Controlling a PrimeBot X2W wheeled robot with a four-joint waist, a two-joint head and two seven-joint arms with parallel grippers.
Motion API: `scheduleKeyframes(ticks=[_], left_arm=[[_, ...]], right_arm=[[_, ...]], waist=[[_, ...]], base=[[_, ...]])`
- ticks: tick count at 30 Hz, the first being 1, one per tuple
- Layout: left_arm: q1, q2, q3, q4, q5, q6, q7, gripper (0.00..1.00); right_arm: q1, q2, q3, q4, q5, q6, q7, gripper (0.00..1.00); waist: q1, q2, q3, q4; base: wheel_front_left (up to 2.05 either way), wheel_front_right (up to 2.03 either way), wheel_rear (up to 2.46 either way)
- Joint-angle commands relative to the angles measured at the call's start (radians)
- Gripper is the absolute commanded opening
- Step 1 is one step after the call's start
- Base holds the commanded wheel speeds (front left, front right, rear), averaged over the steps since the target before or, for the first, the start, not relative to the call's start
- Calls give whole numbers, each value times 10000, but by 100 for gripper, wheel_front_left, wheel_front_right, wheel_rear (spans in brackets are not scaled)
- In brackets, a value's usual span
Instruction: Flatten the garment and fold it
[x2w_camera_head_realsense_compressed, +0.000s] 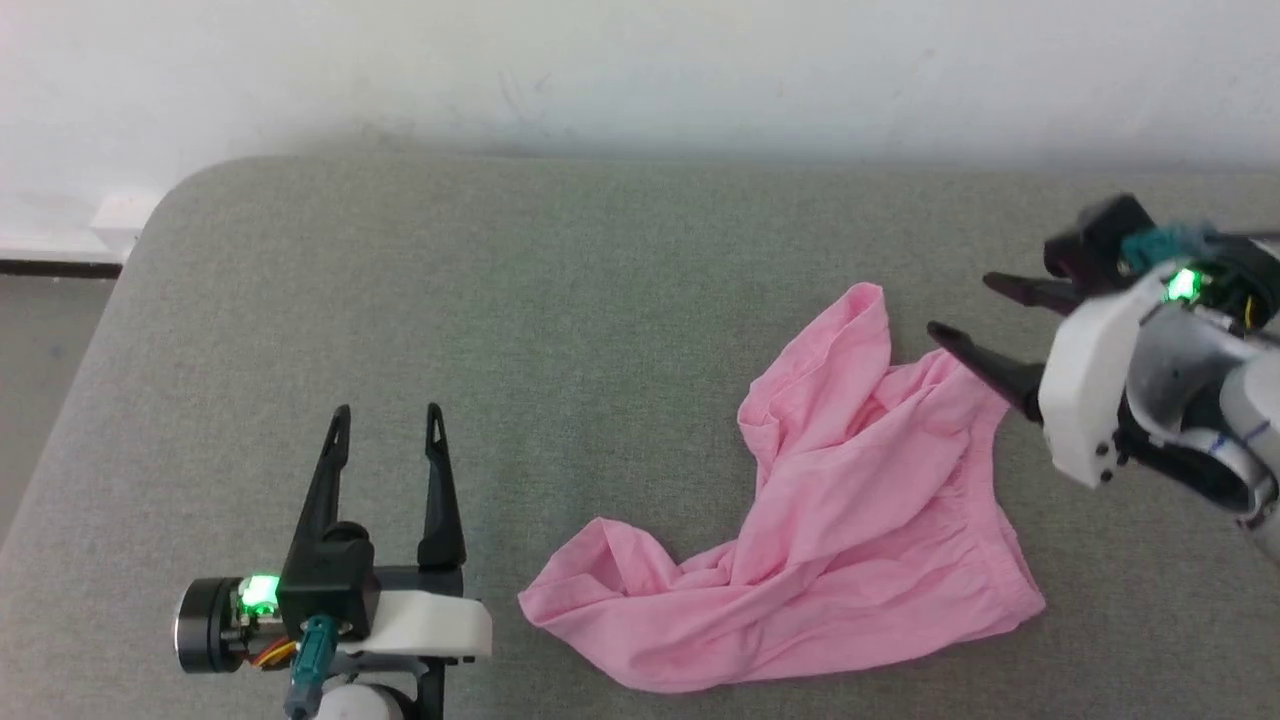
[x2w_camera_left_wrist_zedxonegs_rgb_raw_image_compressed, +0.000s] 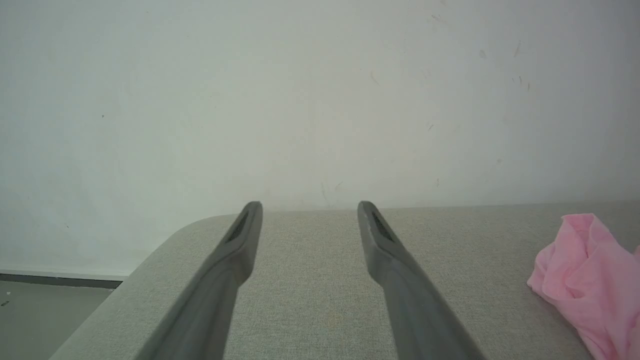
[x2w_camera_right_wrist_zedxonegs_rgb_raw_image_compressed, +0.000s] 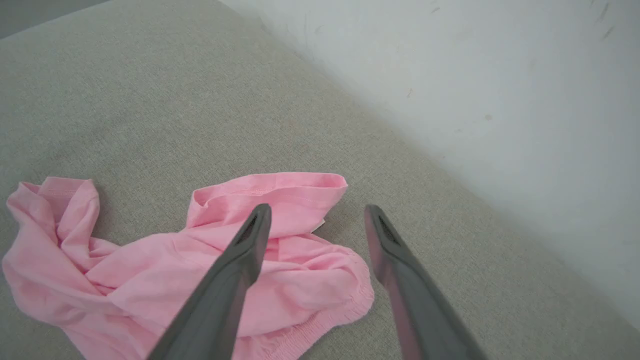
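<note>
Grey pad (x2w_camera_head_realsense_compressed: 500, 300), shorts (x2w_camera_head_realsense_compressed: 840, 520) L-R, waistband (x2w_camera_head_realsense_compressed: 1003, 530) prob. R

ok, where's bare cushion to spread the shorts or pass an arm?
Biggest free patch: cushion between the wall, the left gripper and the garment. A smaller one sits right of the garment, robot-side of the right gripper. Crowded: one right gripper finger hangs over the garment's far right corner; the left gripper-to-garment gap is narrow.
</note>
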Motion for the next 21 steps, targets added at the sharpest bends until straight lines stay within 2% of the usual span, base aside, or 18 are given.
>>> scheduleKeyframes(ticks=[1,5,9,15,20,21], left_arm=[[-129,53,-26,-39,41,-6,-47,100],[-443,10,-167,-51,15,-19,-47,100],[-850,-90,-368,-53,-55,-3,-47,100],[-1406,-224,-667,-29,-174,76,-47,100],[-1630,-285,-816,52,-272,185,-47,100],[-1636,-292,-815,63,-288,213,-47,100]], right_arm=[[-318,114,62,136,168,-9,308,100],[-1299,406,658,835,469,-9,1799,100],[-2149,815,1437,1808,427,-9,2634,100],[-2629,1776,1931,3601,853,-9,2596,100],[-2429,2054,3328,4198,907,-9,2658,100],[-2450,2030,3507,4203,963,-9,2514,54]], waist=[[0,-1,241,160],[0,-1,769,506],[0,-1,1407,948],[0,-1,2206,1560],[0,-1,2393,1842],[0,-1,2385,1860]], base=[[0,0,0],[0,0,0],[0,0,0],[0,0,0],[0,0,0],[0,0,0]])
